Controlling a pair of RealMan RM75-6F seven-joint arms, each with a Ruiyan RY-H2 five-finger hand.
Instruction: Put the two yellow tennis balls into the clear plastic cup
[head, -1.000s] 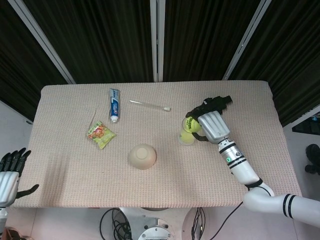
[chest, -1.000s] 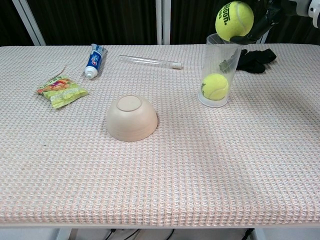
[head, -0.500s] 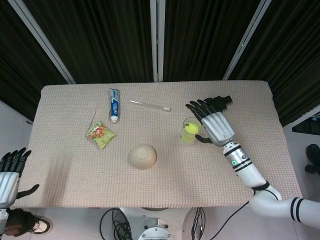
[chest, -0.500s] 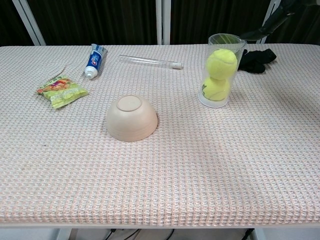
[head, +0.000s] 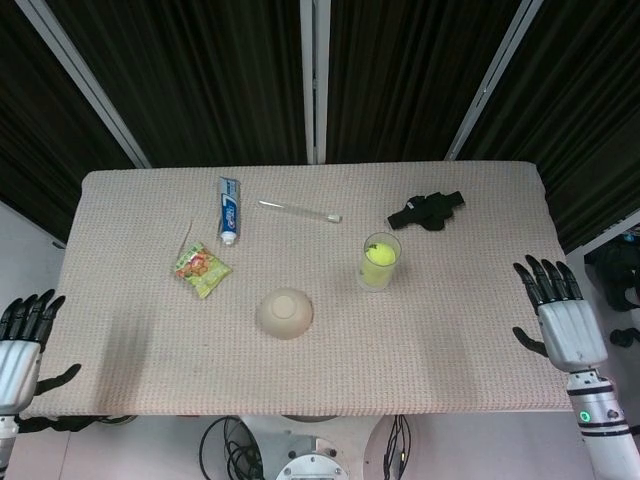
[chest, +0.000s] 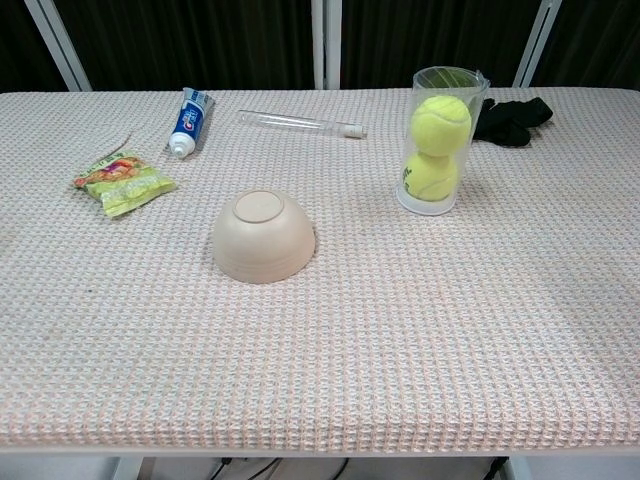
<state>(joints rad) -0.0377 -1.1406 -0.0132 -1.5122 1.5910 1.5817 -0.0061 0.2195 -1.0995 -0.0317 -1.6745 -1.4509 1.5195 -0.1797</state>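
Observation:
The clear plastic cup (chest: 441, 140) stands upright right of the table's middle, with two yellow tennis balls stacked inside: the upper ball (chest: 441, 119) rests on the lower ball (chest: 431, 173). From the head view the cup (head: 379, 262) shows one ball (head: 378, 256) from above. My right hand (head: 557, 320) is over the table's right edge, fingers spread, holding nothing. Beyond the front left corner, my left hand (head: 22, 340) is likewise open and empty. Neither hand appears in the chest view.
An upturned beige bowl (chest: 263, 236) sits near the middle. A toothpaste tube (chest: 194, 121), a snack packet (chest: 123, 182) and a clear tube (chest: 300, 123) lie toward the back left. A black cloth (chest: 511, 118) lies behind the cup.
My right hand let the second ball drop into the cup onto the first, then drew back to the table's right edge. The left hand barely moved.

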